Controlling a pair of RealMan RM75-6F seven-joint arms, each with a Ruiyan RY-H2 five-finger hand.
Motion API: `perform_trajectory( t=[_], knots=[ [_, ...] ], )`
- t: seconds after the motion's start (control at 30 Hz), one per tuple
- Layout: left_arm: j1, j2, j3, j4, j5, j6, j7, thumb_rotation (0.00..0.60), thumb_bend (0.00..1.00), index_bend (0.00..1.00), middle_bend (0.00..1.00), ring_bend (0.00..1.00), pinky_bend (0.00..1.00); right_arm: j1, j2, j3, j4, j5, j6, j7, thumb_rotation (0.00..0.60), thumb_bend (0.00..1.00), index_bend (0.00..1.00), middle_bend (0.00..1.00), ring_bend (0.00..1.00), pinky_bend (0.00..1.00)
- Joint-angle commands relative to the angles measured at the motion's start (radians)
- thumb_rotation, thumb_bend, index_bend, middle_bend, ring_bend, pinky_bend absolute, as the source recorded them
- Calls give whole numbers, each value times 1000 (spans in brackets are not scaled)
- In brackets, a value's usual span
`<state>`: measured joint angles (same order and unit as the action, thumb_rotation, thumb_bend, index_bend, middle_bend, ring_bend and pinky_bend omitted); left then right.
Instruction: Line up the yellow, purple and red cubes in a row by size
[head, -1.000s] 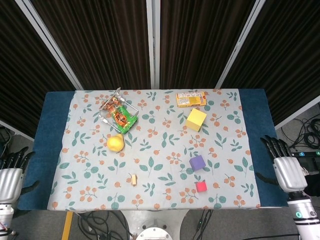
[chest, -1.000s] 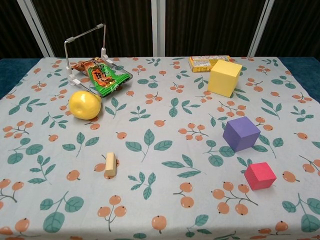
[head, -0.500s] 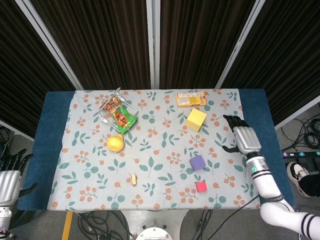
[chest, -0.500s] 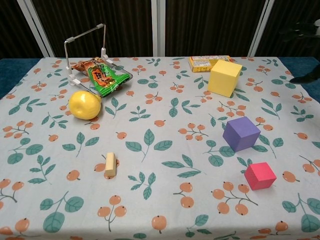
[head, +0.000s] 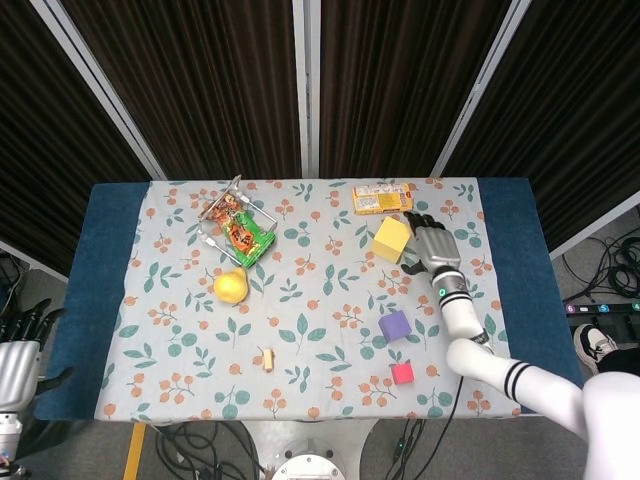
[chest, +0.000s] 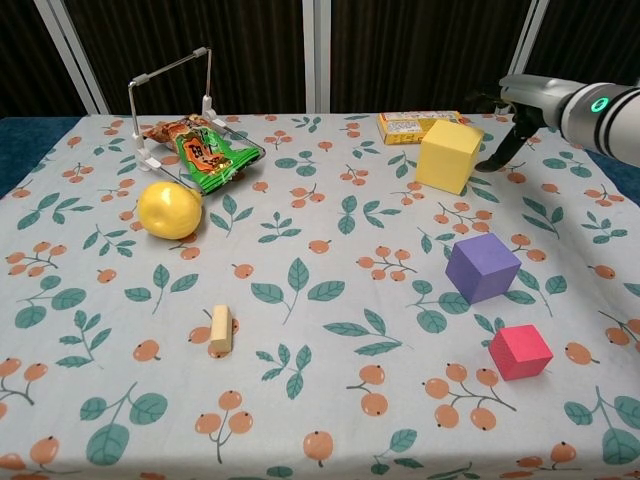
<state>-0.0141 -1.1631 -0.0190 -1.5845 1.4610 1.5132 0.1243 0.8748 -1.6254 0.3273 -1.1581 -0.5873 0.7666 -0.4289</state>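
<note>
Your right hand (head: 430, 247) sits just beside the yellow cube (head: 392, 239), fingers spread, holding nothing. Purple cube (head: 394, 326) and red cube (head: 402, 373) lie nearer the front edge. Left hand (head: 20, 340) is off the table, fingers apart.

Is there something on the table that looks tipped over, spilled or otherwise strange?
Nothing looks spilled or damaged. The snack packets lie partly off their wire rack, but they seem intact. The yellow cube, purple cube and red cube sit flat, each turned at a slight angle. The right hand is beside the yellow cube.
</note>
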Motion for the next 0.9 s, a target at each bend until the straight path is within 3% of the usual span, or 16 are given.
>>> perform_trajectory(
  t=[0.03, 0.3, 0.43, 0.53, 0.8, 0.9],
  knots=[
    [1, 2, 0, -1, -2, 0, 0, 600, 48, 242, 193, 163, 146, 48, -61, 13, 81, 38, -22, -10, 600, 141, 44, 100, 8, 136],
    [6, 11, 3, -1, -9, -3, -2, 600, 47, 242, 193, 164, 146, 101, -153, 21, 247, 35, -51, 7, 600, 260, 253, 219, 125, 175],
    [10, 11, 3, 2, -14, -4, -8, 600, 48, 242, 193, 164, 145, 101, -153, 18, 257, -4, -62, 30, 600, 280, 313, 257, 151, 179],
    [10, 9, 4, 5, -17, -9, -9, 600, 48, 242, 192, 164, 146, 72, -106, 12, 176, -82, -49, 87, 600, 283, 322, 264, 151, 179],
    [5, 7, 1, 7, -7, -8, -8, 600, 48, 242, 193, 164, 146, -40, 110, -45, -162, -355, 1, 224, 600, 280, 328, 250, 151, 180],
    [5, 7, 3, 4, -3, -6, -5, 600, 48, 242, 193, 164, 146, -56, 151, -69, -226, -451, -7, 279, 600, 279, 328, 245, 150, 180]
  ],
)
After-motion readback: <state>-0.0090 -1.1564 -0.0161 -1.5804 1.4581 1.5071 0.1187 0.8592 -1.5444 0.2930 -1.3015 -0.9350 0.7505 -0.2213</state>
